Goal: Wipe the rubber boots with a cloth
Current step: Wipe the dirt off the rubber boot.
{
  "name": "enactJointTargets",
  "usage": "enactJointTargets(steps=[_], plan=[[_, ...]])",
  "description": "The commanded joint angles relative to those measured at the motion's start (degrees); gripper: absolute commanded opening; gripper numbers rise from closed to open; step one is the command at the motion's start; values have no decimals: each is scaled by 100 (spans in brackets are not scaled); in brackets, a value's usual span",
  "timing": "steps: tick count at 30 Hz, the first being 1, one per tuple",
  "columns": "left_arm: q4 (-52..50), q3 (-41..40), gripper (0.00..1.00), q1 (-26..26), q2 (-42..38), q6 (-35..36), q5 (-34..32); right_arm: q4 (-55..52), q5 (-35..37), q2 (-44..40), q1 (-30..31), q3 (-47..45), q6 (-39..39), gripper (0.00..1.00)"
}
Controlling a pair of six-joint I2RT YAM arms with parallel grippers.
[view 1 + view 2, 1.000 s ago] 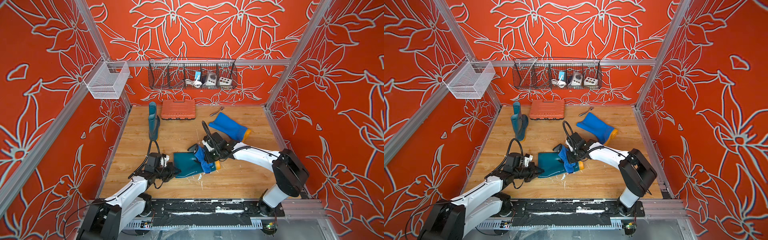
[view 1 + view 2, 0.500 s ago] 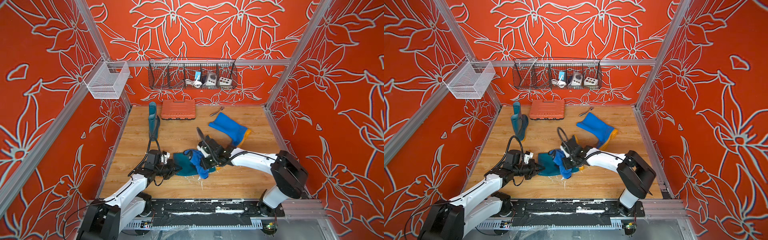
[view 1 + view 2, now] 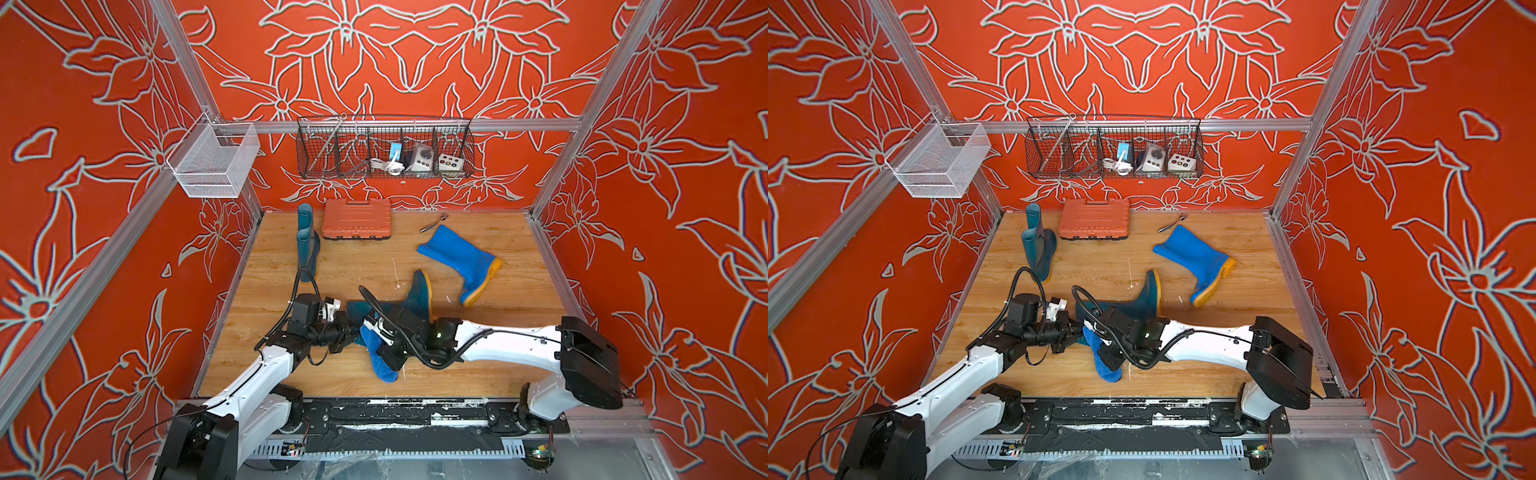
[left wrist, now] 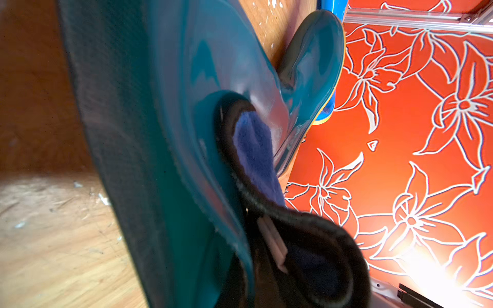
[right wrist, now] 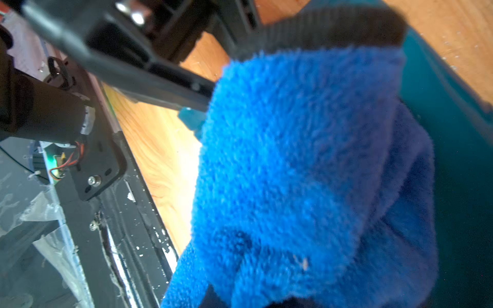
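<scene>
A dark teal rubber boot (image 3: 417,297) (image 3: 1148,297) lies on its side mid-floor, yellow-soled foot pointing back. My left gripper (image 3: 352,329) (image 3: 1074,332) is shut on the rim of its shaft; the left wrist view is filled by this boot (image 4: 173,133). My right gripper (image 3: 388,347) (image 3: 1111,351) is shut on the blue fuzzy cloth (image 3: 383,368) (image 3: 1106,368) (image 5: 293,160), which drapes over the shaft close to the left gripper. Its black edging (image 4: 266,208) touches the boot. A second teal boot (image 3: 306,249) stands at the back left. The bright blue boot (image 3: 461,257) lies at the right.
An orange ribbed case (image 3: 357,219) lies against the back wall, with a small metal tool (image 3: 434,223) to its right. A black wire basket (image 3: 384,149) hangs on the back wall and a white mesh basket (image 3: 212,166) on the left rail.
My right gripper has dragged the cloth along the lying boot from its foot to the shaft end, leftward and nearer the front. The foot is now uncovered. The left gripper has kept its hold.
</scene>
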Motion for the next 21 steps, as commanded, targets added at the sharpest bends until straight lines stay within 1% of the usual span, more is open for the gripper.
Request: enactJointTargets(steps=[1,4,6,7,9,11,14,16,17,19,21], plan=[[-52,337,0,110,-68,166,343,-644,511,-329,-664,-458,41,0],[-388,554,0,182,10,547,404,-1035,225,-834,-1754,-1203,383,0],[-578,703,0,212,74,780,456,-1102,-19,-1248,-2205,-1625,398,0],[-715,788,0,221,101,920,454,-1124,-62,-1441,-2258,-1729,372,0],[-981,952,0,230,195,1194,434,-1145,-349,-1660,-2246,-1758,411,0],[-1195,1073,0,230,385,1454,432,-1209,-547,-1633,-2107,-1535,610,0],[-1438,1214,0,230,539,1777,471,-1450,-197,-1328,-1425,-819,637,0],[-1757,1357,0,230,561,2027,472,-1631,-189,-957,-1176,-220,463,0],[-1920,1434,0,230,538,2136,461,-1744,-224,-792,-1178,28,357,0],[-2312,1600,0,231,446,2414,407,-2162,-4,-420,-1294,555,6,0],[-2489,1658,0,231,331,2495,460,-2596,-25,-123,-1698,991,-398,0]])
